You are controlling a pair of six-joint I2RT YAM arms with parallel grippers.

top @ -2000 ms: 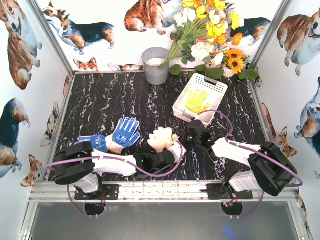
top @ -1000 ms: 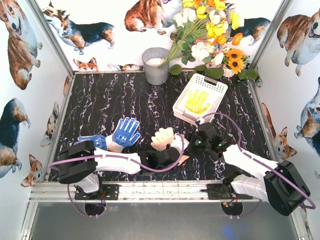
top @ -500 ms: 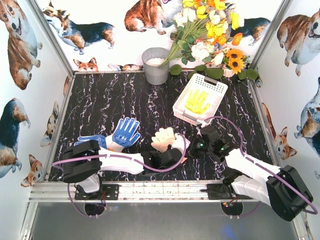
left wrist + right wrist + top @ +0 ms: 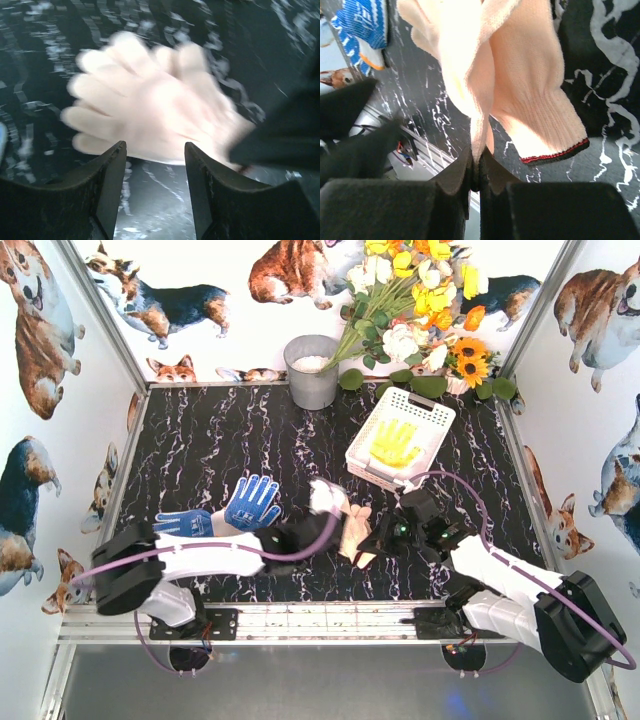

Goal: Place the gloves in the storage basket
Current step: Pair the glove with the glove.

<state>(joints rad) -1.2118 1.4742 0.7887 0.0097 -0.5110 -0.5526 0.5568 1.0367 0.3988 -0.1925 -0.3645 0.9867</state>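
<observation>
A cream glove (image 4: 350,528) with a red-trimmed cuff (image 4: 555,156) hangs crumpled between the two arms, above the near middle of the table. My right gripper (image 4: 476,156) is shut on a fold of this glove (image 4: 520,75); from above that gripper (image 4: 370,540) sits just right of it. My left gripper (image 4: 155,150) is open and empty, with the blurred cream glove (image 4: 155,110) just beyond its tips. Two blue dotted gloves (image 4: 250,502) (image 4: 185,523) lie on the left. A yellow glove (image 4: 393,445) lies inside the white storage basket (image 4: 432,408).
A grey metal bucket (image 4: 312,370) stands at the back centre, and a flower bouquet (image 4: 420,310) leans at the back right beside the basket. Corgi-printed walls close in the dark marbled table (image 4: 220,430). The left arm (image 4: 200,555) reaches across the near edge.
My left gripper has opened, let go of the cream glove and moved up and toward the back of the table. My right gripper has closed on the glove, which now hangs bunched from it.
</observation>
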